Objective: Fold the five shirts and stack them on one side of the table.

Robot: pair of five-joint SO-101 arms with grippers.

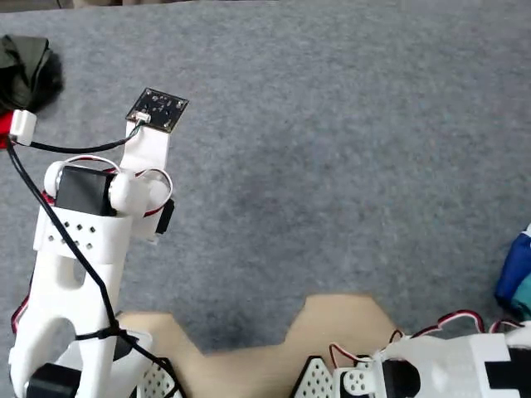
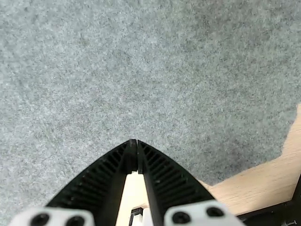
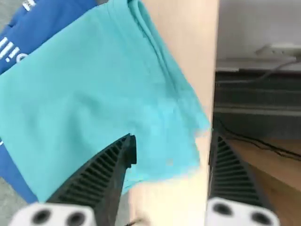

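A teal shirt [image 3: 108, 99] lies folded on top of a blue shirt [image 3: 33, 28] at the table's right edge. The same pile shows as a blue and teal corner [image 1: 516, 278] in the high view. My right gripper [image 3: 171, 146] hangs open over the teal shirt's corner, with nothing between its fingers. My left gripper [image 2: 133, 143] is shut on nothing, well above the bare grey mat [image 2: 150, 70]. The left arm [image 1: 91, 224] stands at the table's left side. A dark green shirt [image 1: 29, 70] lies bunched at the far left edge.
The grey mat [image 1: 332, 166] covers most of the table. Bare wood [image 1: 332, 332] shows along the front edge between the two arm bases. A red cloth sits beside the dark shirt.
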